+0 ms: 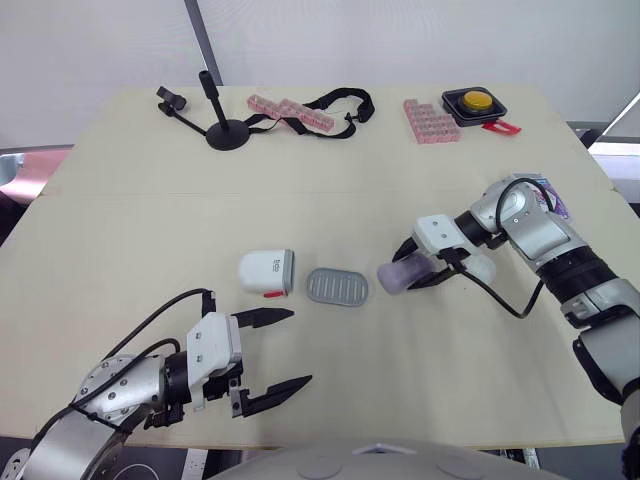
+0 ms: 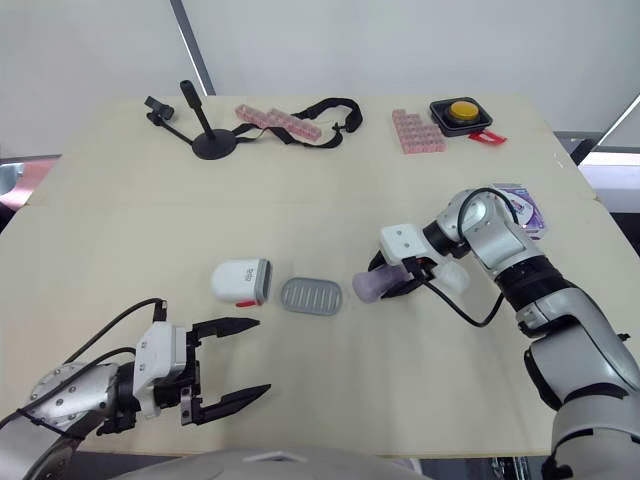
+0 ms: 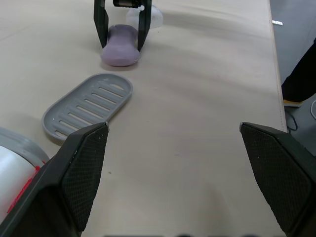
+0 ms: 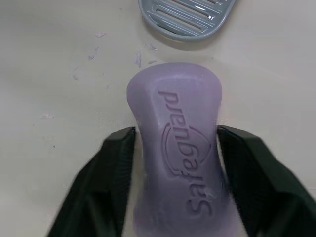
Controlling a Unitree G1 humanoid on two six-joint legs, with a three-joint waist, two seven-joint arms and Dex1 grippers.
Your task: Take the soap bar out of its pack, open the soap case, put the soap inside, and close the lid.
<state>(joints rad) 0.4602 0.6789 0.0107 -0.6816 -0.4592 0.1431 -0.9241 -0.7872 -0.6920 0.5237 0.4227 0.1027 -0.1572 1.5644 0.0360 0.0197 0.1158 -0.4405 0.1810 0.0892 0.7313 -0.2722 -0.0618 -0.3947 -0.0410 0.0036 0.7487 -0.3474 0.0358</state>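
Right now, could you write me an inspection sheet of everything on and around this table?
Surface: beige table, purple crumbs on it.
Job's things: soap bar unwrapped; grey slotted tray between it and white case; soap pack at right edge.
Clutter: black stand, strap, pink blocks, yellow button box at far edge.
Grippers: right gripper shut on soap bar; left gripper open, empty.
Cables: black cable loops under right arm.
Surroundings: white wall.

arms [image 1: 545, 240] silver | cables [image 1: 150, 325] black | left end effector [image 1: 300, 346] white, fingers [image 1: 265, 318] black

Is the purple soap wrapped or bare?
Bare: the soap bar shows its embossed brand, gripped between the right gripper's fingers.
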